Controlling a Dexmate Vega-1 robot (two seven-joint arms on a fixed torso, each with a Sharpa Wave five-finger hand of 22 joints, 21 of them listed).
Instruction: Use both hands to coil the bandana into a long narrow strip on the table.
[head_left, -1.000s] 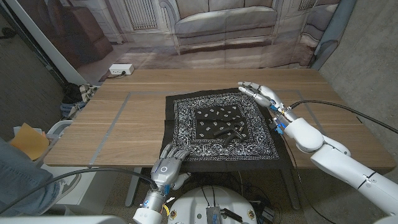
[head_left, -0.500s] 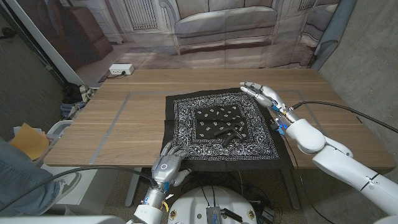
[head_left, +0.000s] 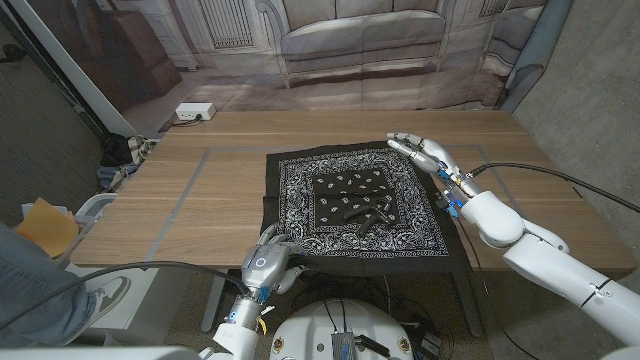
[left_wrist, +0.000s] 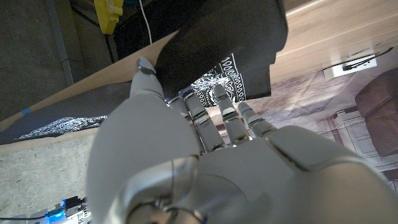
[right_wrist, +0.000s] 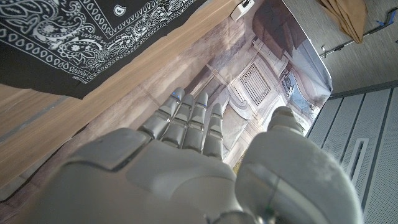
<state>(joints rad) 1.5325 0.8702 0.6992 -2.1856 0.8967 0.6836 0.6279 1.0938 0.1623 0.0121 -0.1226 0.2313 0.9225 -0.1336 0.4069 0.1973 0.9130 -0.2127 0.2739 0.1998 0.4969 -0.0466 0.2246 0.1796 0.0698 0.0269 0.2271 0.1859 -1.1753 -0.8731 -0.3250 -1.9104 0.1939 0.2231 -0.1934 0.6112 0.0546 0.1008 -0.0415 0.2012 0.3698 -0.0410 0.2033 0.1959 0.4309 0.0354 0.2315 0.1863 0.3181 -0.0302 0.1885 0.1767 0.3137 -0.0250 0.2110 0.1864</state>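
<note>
The black bandana (head_left: 345, 190) with white paisley print lies spread on the wooden table (head_left: 200, 200), its near edge hanging over the table's front. A small dark object lies near its middle. My left hand (head_left: 264, 265) is at the bandana's near left corner, at the table's front edge. In the left wrist view its fingers (left_wrist: 205, 115) stretch out and touch the overhanging cloth (left_wrist: 239, 74). My right hand (head_left: 425, 152) hovers at the far right corner, fingers (right_wrist: 189, 118) straight and apart, holding nothing.
Grey tape lines (head_left: 178, 195) mark a rectangle on the table. A white power strip (head_left: 194, 112) sits at the far left edge. A person's blue-jeaned leg (head_left: 30, 290) is at the picture's lower left. A printed sofa backdrop hangs behind the table.
My left hand has closed partway, and the bandana's near left corner has ruffled. The right hand has barely moved.
</note>
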